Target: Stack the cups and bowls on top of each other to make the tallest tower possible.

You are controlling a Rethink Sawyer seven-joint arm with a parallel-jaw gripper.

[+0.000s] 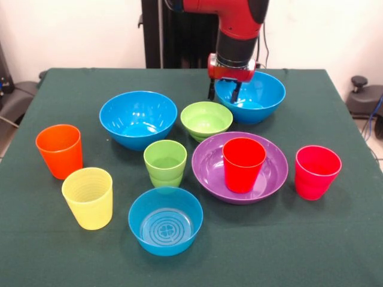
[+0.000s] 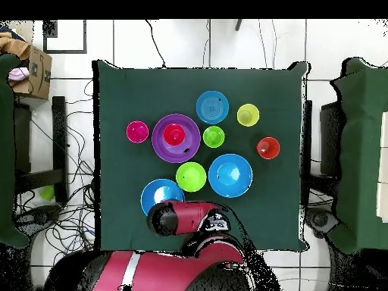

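Nearest: small blue bowl point(image 1: 166, 220), upright, empty.
Purple bowl point(image 1: 210, 164): red cup point(image 1: 243, 164) inside.
Gripper point(image 1: 224, 94): fingers apart, straddling large blue bowl point(image 1: 263, 95) rim.

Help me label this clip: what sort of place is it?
Likely a robotics lab: a red robot arm works over a green cloth-covered table, loose cables trail across a tiled floor, and a cardboard box sits alongside.
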